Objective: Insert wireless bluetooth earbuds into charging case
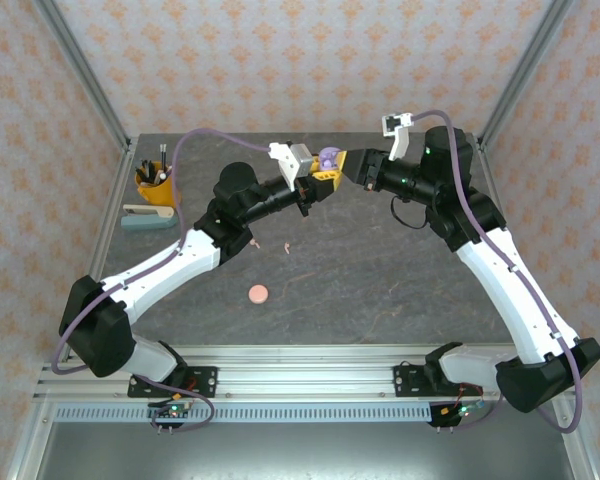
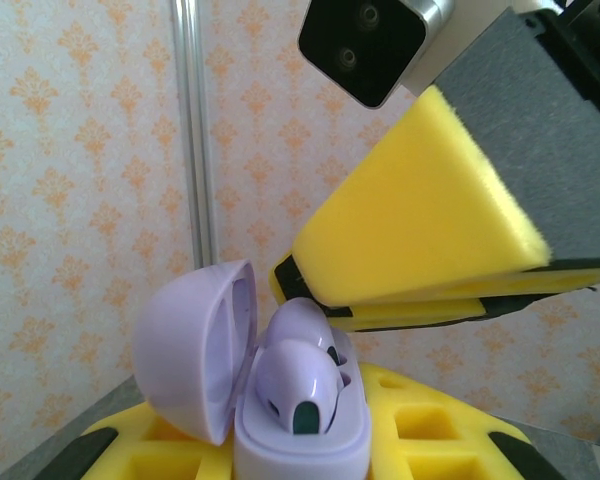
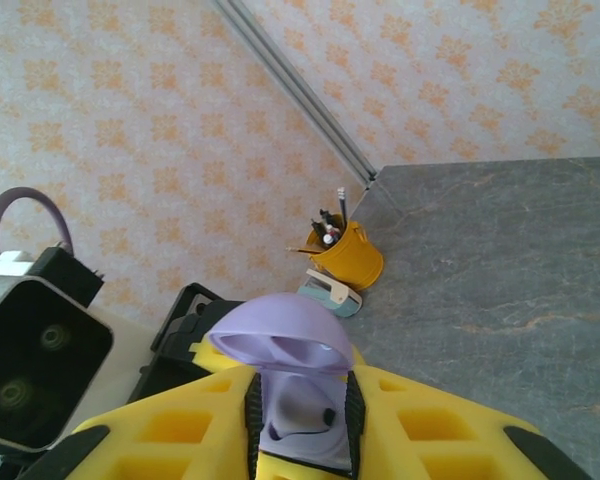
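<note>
Lilac is the colour of the little round case (image 2: 300, 455), held above the grey table (image 1: 400, 280) near its far edge, at 12 o'clock in the top view. The left gripper (image 2: 300, 440) is clamped on the bottom half of the case. The lid (image 2: 195, 350) stands open at 9 o'clock in the left wrist view. Two lilac earbuds (image 2: 295, 385) sit inside, side by side.

The right gripper (image 2: 298, 285) comes in from 2 o'clock. Its yellow fingers (image 2: 420, 220) are a little apart, with the tips just beside the back earbud. I cannot tell if they touch it.

Wide grey table lies between the arms and runs out to the 3 o'clock edge. A yellow pen cup (image 1: 155, 185) and a stapler (image 1: 145, 216) sit by the 10 o'clock edge. A pink round case (image 1: 258, 293) lies at 7 o'clock from the lilac one. Two tiny pale bits (image 1: 288, 246) near it are too small to make out. The lilac case's bottom is cut off in both wrist views.
</note>
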`<state>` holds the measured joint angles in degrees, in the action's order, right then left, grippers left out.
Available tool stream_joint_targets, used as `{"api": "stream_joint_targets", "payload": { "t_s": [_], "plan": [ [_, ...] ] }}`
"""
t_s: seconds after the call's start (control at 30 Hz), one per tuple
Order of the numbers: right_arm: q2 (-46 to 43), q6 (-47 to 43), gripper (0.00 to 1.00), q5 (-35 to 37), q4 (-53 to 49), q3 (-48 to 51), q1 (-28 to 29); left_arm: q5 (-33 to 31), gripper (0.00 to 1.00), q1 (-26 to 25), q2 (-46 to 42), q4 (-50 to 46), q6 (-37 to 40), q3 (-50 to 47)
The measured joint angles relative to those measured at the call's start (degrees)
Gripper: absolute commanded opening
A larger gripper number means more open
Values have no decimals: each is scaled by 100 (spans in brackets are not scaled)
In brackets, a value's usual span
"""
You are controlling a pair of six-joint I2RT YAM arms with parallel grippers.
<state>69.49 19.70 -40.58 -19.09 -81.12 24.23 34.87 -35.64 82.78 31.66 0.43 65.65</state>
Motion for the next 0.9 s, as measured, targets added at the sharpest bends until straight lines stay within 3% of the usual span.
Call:
{"api": "stream_joint_targets", "payload": {
  "t_s": [0.4, 0.67, 0.9],
  "plan": [
    [-2, 275, 67, 219, -170, -13, -7, -39, 0, -39, 0, 131, 0, -2],
    [-306, 323, 69, 284, -413, -297, -46, -44, 0, -74, 0, 192, 2, -48],
    [83, 439, 52, 680, -1145, -1056, -81, -17, 0, -74, 0, 122, 144, -251]
  ]
}}
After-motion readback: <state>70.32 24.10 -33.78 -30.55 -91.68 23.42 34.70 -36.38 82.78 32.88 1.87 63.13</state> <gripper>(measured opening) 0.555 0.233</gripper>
